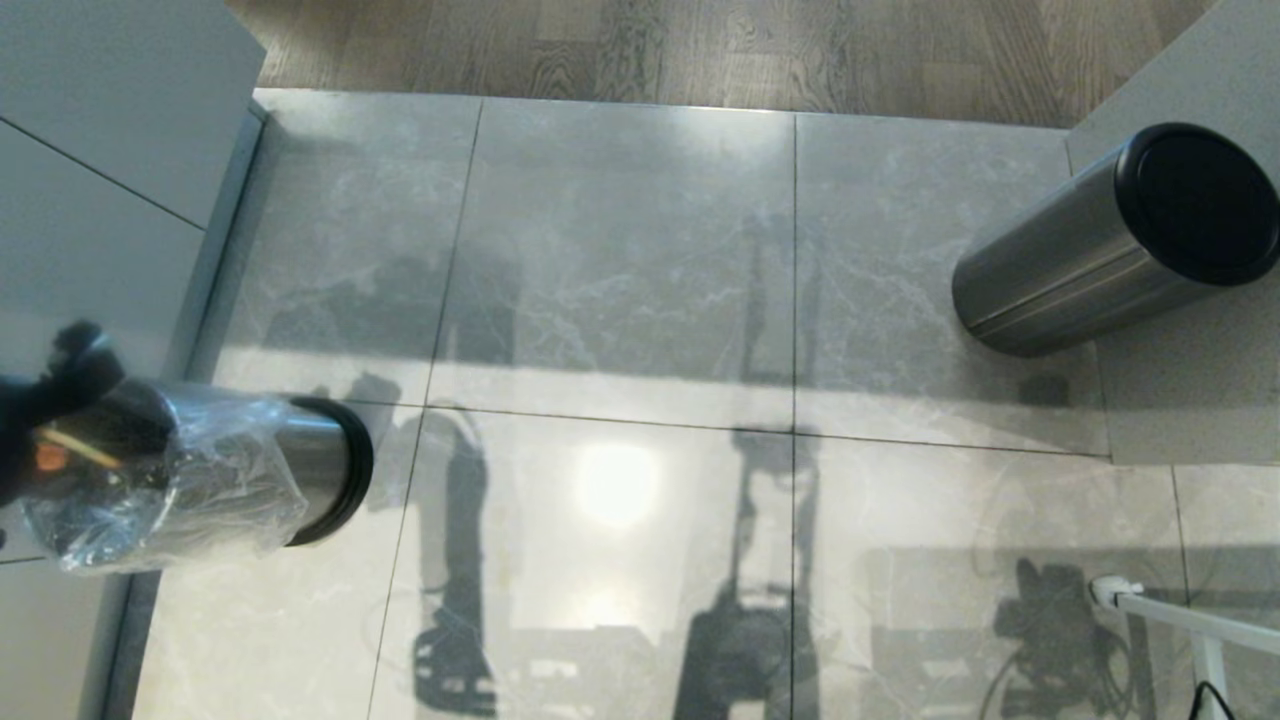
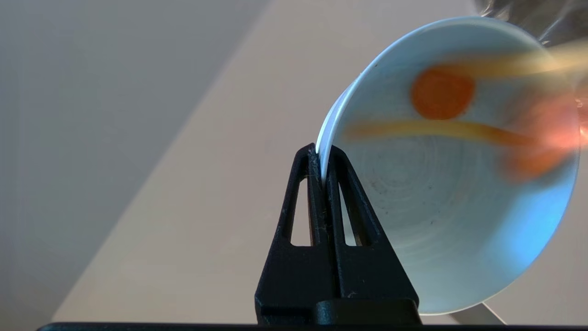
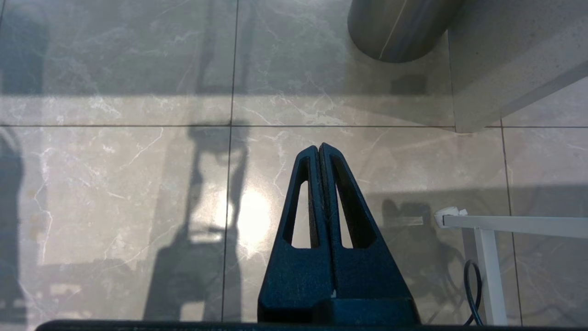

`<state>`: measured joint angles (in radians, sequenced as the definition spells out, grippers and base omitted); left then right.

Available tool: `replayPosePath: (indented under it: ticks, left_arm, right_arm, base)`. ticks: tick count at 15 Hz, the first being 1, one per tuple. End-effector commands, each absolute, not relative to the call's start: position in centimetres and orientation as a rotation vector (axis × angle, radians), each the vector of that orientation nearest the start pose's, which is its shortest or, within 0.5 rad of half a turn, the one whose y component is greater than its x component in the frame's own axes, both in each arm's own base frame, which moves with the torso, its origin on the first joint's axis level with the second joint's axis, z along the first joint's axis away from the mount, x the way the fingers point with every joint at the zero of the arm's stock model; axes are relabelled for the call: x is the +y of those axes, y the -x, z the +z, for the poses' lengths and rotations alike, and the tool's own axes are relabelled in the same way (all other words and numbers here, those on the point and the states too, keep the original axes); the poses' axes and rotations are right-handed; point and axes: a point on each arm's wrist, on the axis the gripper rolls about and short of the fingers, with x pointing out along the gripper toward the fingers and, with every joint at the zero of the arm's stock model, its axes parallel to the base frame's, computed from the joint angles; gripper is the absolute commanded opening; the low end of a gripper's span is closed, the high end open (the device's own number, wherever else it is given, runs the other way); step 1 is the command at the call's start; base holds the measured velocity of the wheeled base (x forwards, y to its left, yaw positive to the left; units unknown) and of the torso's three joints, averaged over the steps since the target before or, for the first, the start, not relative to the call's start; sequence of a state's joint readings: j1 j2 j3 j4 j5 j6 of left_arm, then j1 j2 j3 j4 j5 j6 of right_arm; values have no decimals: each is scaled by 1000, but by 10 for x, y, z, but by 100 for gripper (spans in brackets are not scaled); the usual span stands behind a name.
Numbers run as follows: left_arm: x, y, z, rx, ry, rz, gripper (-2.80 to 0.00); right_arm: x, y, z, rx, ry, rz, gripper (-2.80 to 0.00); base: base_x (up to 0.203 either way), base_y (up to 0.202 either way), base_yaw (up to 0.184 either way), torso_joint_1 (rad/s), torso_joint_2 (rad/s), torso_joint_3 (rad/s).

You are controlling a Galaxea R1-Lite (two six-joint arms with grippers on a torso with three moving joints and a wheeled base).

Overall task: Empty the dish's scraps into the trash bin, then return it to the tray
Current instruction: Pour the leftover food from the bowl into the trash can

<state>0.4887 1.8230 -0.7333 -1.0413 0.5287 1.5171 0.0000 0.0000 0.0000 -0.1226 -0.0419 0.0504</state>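
grey marble floor: dish (image 2: 455,184) tipped at trash bin (image 1: 230,480).
left gripper (image 2: 324,161) pinches the dish rim, tilting it so scraps (image 2: 442,93) slide off; right gripper (image 3: 319,149) idle, closed, empty.

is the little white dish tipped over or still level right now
Tipped. In the left wrist view the left gripper pinches the dish by its rim, nearly on edge, and the scraps blur as they slide.

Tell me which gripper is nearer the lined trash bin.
Left. The left gripper grips the dish at the trash bin mouth; the right gripper hangs shut over bare floor, apart.
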Motion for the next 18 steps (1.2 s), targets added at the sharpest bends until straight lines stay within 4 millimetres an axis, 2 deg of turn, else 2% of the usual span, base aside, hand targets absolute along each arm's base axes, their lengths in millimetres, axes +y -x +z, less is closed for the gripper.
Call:
replayPosePath:
  ticks: [1, 4, 9, 14, 18]
  left_arm:
    - [162, -280, 163, 817, -1388, 776, -280]
    - [167, -273, 165, 800, -1375, 828, -280]
    - [167, -272, 157, 815, -1362, 811, -280]
    - [166, -265, 150, 786, -1252, 832, -280]
    - [165, -260, 153, 751, -1192, 860, -280]
  right_arm:
    - [-1, 24, 88, -124, -53, -39, -280]
    - [-1, 24, 88, -125, -53, -38, -280]
    - [-1, 24, 88, -125, -53, -38, -280]
    - [-1, 24, 88, -125, -53, -38, -280]
    - [-1, 24, 88, -125, -53, -40, -280]
  base:
    - [0, 0, 0, 0, 0, 0]
    - [0, 0, 0, 0, 0, 0]
    - [0, 0, 0, 0, 0, 0]
    - [0, 0, 0, 0, 0, 0]
    - [0, 0, 0, 0, 0, 0]
